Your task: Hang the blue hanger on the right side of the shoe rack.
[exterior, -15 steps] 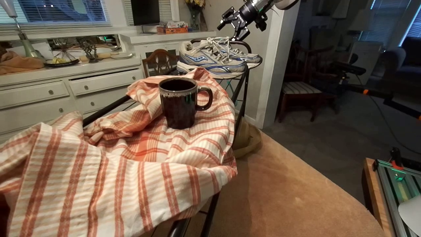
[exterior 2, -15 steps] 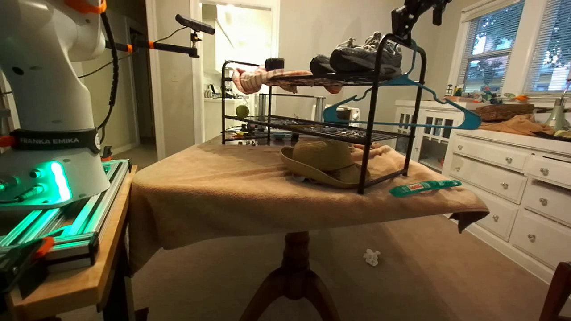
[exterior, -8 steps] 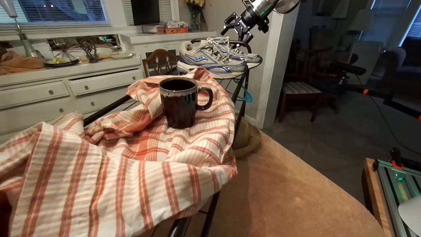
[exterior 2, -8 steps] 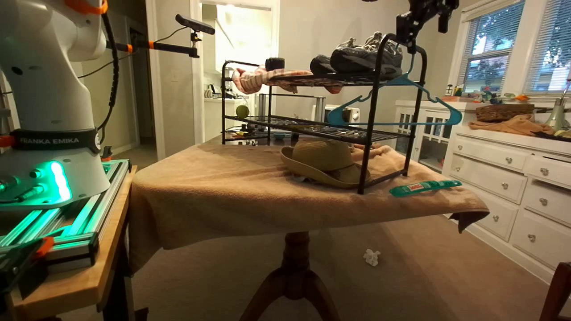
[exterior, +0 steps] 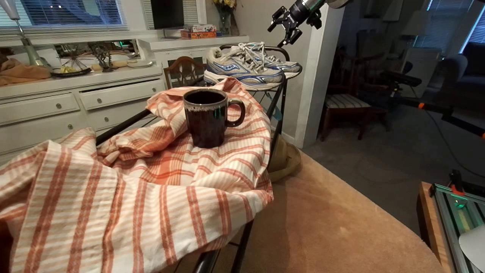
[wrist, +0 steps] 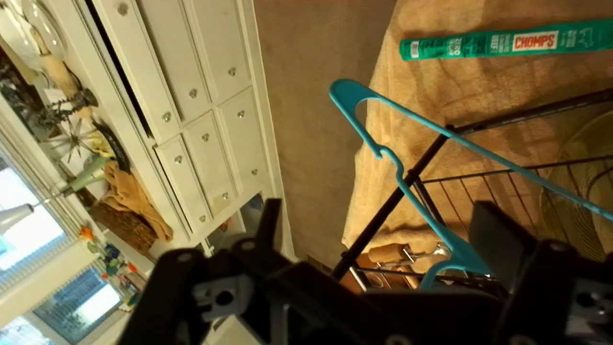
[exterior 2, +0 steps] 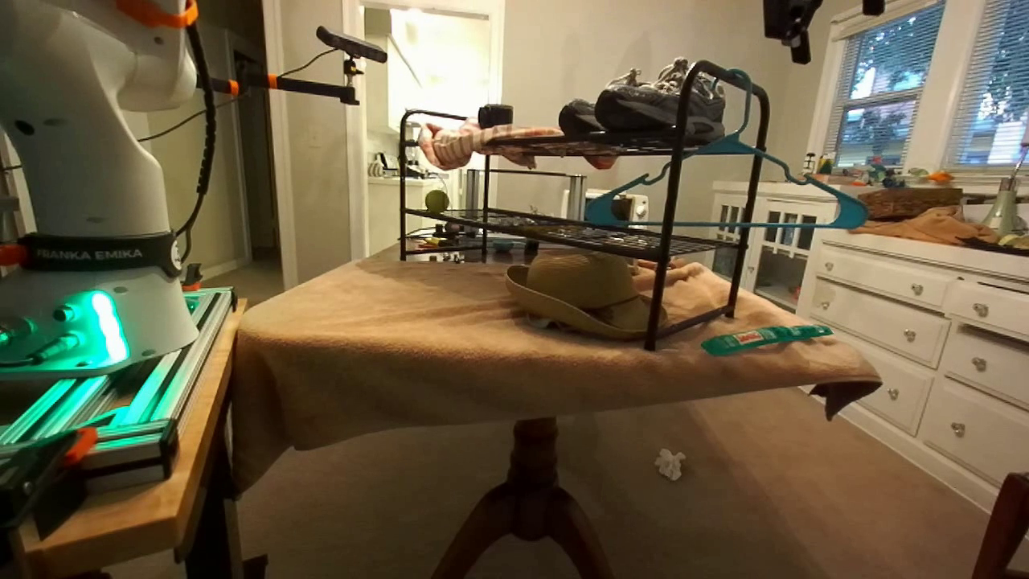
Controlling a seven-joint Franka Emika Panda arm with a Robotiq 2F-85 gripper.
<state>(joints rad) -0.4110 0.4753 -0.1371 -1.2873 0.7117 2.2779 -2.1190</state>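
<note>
Some of the blue hanger (wrist: 443,231) hides behind the tool (wrist: 378,206) (jaws apart) in the wrist view.

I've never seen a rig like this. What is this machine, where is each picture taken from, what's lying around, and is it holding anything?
The machine is a white Franka robot arm ending in a black two-fingered gripper. Two views are taken from outside the robot, and one from its wrist, looking past the gripper. A black shoe rack stands on a tan cloth spread over a pedestal table. The rack's top shelf holds a pair of sneakers and a striped cloth bearing a dark mug. A brimmed hat sits under the rack, and a green Chomps packet lies beside it. The gripper is open and holds nothing: the blue hanger hangs by its hook from the end of the rack, apart from the gripper.
</note>
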